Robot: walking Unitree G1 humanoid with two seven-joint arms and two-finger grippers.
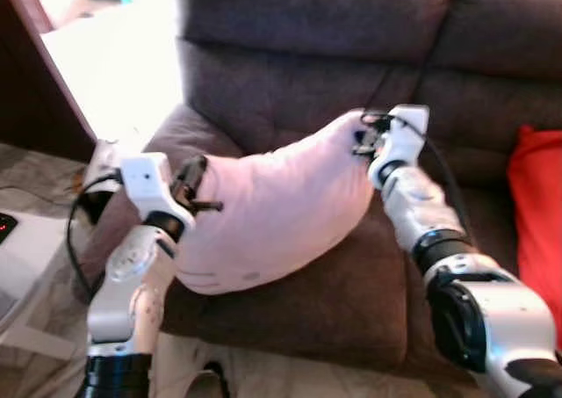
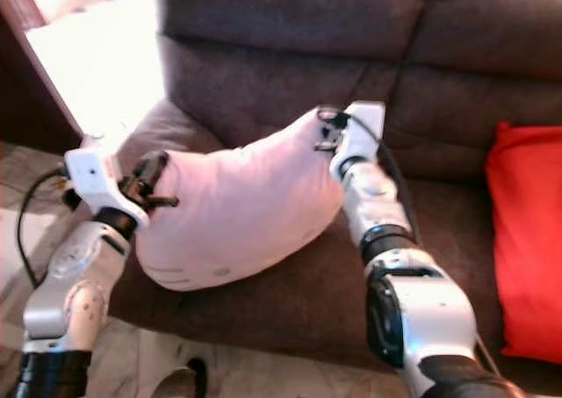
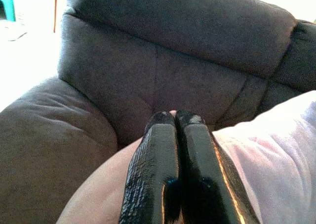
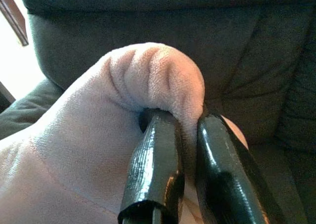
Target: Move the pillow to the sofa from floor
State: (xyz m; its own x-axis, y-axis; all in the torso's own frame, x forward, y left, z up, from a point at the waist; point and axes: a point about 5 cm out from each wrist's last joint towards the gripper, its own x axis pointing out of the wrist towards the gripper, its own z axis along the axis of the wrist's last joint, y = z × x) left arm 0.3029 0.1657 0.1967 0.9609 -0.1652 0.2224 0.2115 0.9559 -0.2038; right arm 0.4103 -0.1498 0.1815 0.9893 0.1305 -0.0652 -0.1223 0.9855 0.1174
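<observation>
Pink and plush, the pillow (image 1: pixel 268 213) hangs above the brown sofa (image 1: pixel 351 55) seat — our left end effector (image 3: pixel 175 120) pinches one end, fingers pressed together, and our right end effector (image 4: pixel 185 125) clamps a fold at the other. A red cushion (image 2: pixel 527 240) lies nearby.

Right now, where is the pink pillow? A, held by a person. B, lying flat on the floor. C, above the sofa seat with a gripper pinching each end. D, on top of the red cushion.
C: the pink pillow hangs above the sofa seat, the left gripper and right gripper each pinching an end.
</observation>
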